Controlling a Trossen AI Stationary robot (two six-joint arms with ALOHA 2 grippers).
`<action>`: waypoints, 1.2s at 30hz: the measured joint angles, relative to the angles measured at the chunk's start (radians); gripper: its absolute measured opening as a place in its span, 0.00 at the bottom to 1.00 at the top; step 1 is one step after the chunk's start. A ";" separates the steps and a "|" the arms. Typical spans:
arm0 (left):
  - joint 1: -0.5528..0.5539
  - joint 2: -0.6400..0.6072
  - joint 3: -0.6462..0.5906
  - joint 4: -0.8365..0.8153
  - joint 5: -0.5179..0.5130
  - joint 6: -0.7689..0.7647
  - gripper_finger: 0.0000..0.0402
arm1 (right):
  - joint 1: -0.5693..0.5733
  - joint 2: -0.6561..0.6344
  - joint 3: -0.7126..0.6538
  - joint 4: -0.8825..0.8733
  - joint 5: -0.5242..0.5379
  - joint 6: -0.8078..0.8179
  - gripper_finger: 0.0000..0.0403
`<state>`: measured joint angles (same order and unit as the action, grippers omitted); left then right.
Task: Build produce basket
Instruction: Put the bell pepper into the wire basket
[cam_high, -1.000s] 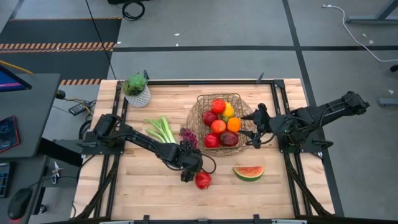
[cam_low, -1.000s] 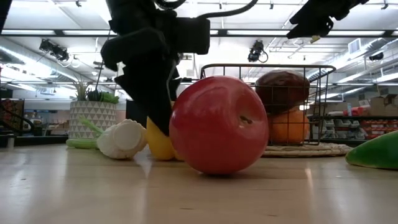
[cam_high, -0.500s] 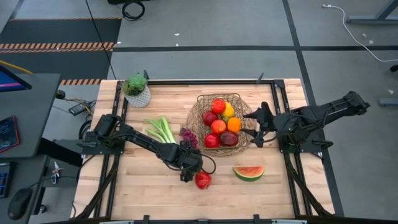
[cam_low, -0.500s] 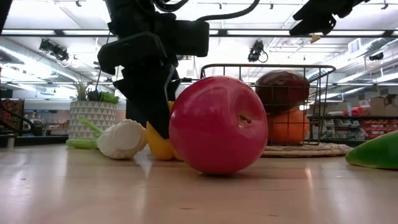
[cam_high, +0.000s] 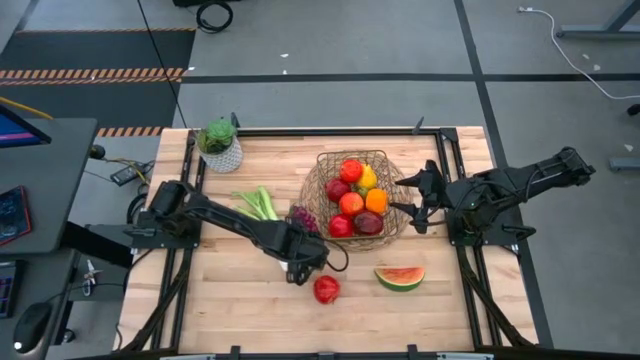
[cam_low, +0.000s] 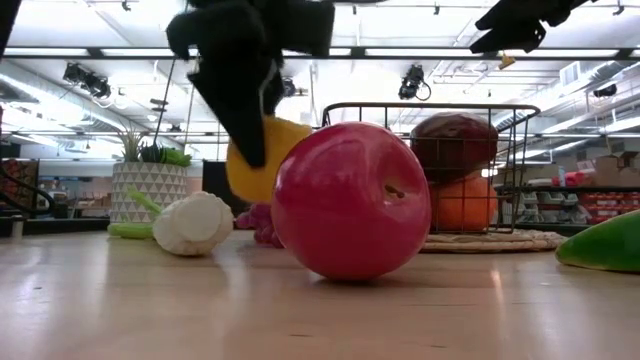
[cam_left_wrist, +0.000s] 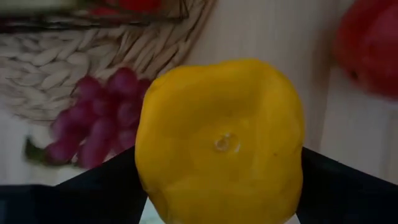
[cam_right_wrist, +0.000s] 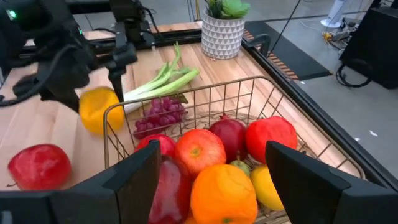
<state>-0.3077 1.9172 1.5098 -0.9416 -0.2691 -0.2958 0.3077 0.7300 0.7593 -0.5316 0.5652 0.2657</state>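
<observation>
We see the left pincer (cam_low: 245, 120) pinching a yellow pepper (cam_left_wrist: 221, 140), lifted clear of the bench (cam_high: 220, 300) near the middle of its front half, just beside the purple grapes (cam_high: 303, 217). A red apple (cam_high: 326, 289) lies on the bench near the front edge, close to the held pepper, and a watermelon slice (cam_high: 400, 277) lies to the apple's right. The leek (cam_high: 256, 205) rests left of the basket (cam_high: 322, 165), which stands toward the back right and holds apples and oranges. The right pincer (cam_high: 418, 198) hangs at the basket's right rim, its fingers spread and holding nothing. A potted plant (cam_high: 220, 145) stands at the back left corner.
</observation>
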 joint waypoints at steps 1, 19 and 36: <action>0.000 -0.003 0.013 -0.032 0.000 0.005 0.79 | 0.000 0.000 0.000 -0.001 0.000 0.000 0.72; 0.025 -0.110 0.238 -0.158 -0.075 0.128 0.79 | 0.001 0.008 -0.057 0.089 -0.007 -0.058 0.72; 0.098 -0.153 0.056 0.390 -0.076 0.368 0.79 | 0.029 0.028 -0.066 0.147 -0.052 -0.059 0.72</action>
<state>-0.2101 1.7645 1.5659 -0.5516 -0.3450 0.0723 0.3368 0.7576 0.6933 -0.3842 0.5130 0.2062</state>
